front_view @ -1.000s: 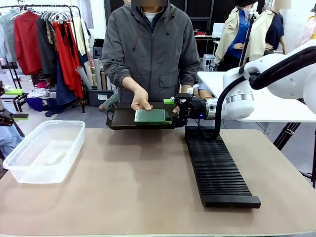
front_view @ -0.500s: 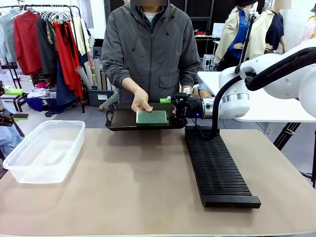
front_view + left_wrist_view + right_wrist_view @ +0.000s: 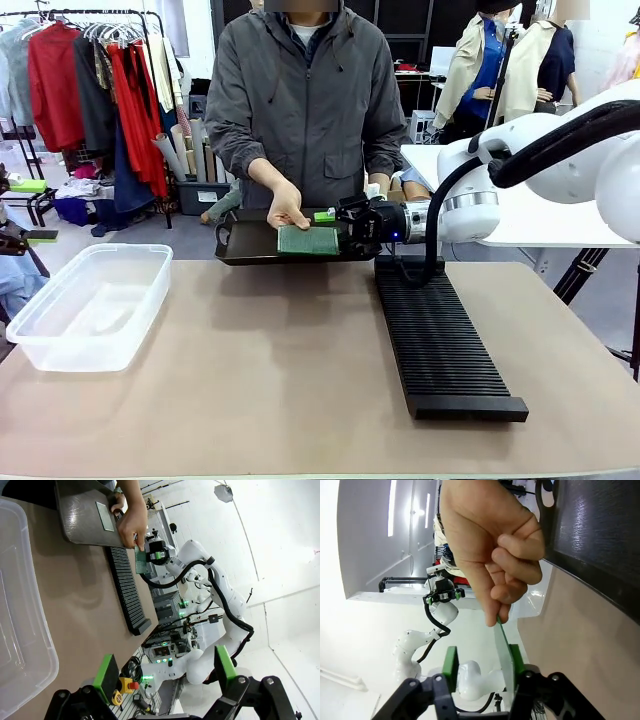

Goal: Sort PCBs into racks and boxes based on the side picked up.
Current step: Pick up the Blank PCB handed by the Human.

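Observation:
A person's hand [image 3: 287, 212] holds a green PCB [image 3: 308, 240] over a dark tray [image 3: 245, 250], its dotted face towards me. My right gripper [image 3: 336, 235] is closing at the board's right edge. In the right wrist view the PCB [image 3: 501, 642] stands edge-on between the green pads [image 3: 451, 666], close to one of them, with the hand [image 3: 490, 540] pinching its far end. My left gripper [image 3: 165, 670] is open with nothing in it, well back from the table. The black rack [image 3: 440, 340] lies on the right, the clear box [image 3: 90, 305] on the left.
The person stands at the far edge behind the tray with handles. The brown table [image 3: 270, 370] lies bare between box and rack. A clothes rail [image 3: 100, 80] stands far left, and a white table [image 3: 540, 215] sits behind my right arm.
My right gripper has moved left along the tray until its pads straddle the PCB's edge. The person has tilted the board, so its lighter dotted face now shows.

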You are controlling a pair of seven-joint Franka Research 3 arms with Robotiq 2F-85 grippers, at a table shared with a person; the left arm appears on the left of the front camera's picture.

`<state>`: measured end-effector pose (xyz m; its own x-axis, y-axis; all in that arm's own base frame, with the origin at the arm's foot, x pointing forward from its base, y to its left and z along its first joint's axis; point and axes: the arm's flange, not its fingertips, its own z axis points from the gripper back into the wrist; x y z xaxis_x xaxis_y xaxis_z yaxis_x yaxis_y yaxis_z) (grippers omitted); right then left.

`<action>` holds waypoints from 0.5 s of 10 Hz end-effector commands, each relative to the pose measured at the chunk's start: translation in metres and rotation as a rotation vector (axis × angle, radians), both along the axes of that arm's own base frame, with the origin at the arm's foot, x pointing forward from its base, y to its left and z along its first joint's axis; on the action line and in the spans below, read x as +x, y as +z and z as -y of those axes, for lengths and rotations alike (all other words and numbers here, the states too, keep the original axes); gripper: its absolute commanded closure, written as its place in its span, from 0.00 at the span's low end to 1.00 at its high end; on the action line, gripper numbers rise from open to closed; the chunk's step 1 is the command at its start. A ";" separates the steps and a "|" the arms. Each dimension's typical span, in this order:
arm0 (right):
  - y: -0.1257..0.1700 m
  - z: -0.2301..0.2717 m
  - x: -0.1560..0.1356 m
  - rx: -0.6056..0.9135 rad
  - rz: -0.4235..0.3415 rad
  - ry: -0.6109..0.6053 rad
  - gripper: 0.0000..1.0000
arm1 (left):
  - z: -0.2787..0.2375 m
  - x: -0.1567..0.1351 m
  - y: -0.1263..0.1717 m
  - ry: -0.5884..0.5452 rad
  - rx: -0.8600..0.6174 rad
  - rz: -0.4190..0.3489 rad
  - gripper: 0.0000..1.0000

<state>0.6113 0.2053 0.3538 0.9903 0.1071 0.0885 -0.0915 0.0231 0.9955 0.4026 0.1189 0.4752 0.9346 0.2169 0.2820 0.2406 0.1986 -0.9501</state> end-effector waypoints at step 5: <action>-0.002 -0.003 0.008 -0.041 -0.052 0.002 1.00 | 0.000 -0.002 0.001 0.000 -0.007 -0.003 0.00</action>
